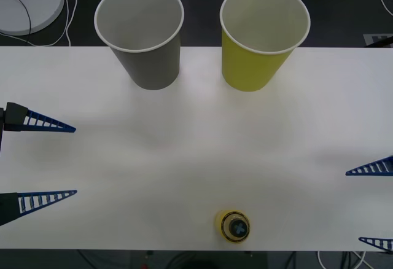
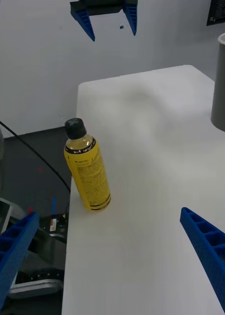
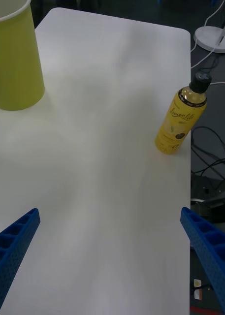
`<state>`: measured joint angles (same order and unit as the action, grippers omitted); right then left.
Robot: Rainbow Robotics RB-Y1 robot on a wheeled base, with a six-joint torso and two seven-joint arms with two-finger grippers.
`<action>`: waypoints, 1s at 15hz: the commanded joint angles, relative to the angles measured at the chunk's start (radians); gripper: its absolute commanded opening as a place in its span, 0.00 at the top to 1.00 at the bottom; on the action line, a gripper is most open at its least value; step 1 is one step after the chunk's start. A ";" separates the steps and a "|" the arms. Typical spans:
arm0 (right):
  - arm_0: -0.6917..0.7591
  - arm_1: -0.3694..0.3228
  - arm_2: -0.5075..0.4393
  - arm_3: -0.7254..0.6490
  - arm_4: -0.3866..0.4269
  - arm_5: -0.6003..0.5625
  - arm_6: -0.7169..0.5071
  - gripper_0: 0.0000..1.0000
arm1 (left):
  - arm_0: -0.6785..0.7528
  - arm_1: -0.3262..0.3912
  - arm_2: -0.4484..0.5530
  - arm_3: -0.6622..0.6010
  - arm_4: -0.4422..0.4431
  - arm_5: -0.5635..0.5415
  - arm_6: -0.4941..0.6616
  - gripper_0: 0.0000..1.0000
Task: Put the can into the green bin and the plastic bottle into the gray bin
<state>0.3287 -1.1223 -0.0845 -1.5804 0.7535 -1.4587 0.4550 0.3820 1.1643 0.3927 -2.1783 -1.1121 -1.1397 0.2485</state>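
We are holding our left gripper (image 1: 46,158) wide apart at nine o'clock, the gray bin (image 1: 142,32) standing at eleven, the green bin (image 1: 261,35) at one. The plastic bottle (image 1: 232,226) is standing upright at six, at the table's (image 1: 196,146) near edge; we should be closing on its body squarely. Our right gripper (image 1: 374,204) is moving, wide apart, at four.

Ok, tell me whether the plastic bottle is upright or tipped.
Upright. The plastic bottle stands on its base near the table edge, black cap on top.
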 commanded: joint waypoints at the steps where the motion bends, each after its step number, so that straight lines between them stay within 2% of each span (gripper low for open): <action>1: -0.037 0.010 0.092 0.054 -0.011 0.001 0.022 0.00 | 0.000 0.000 0.000 0.000 0.000 0.000 0.000 0.00; 8: -0.123 0.070 0.216 0.161 -0.017 0.001 0.090 0.00 | 0.000 0.000 0.000 0.000 0.000 0.000 0.000 0.00; 11: -0.142 0.081 0.272 0.183 -0.037 0.024 0.180 0.00 | 0.000 0.000 0.000 0.000 0.000 0.000 0.000 0.00; 15: -0.235 0.085 0.477 0.272 -0.148 0.043 0.338 0.00 | 0.000 0.000 0.000 0.000 0.000 0.000 0.000 0.00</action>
<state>0.1133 -1.0382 0.3525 -1.3245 0.6284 -1.4194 0.7641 0.3820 1.1643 0.3927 -2.1783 -1.1121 -1.1397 0.2485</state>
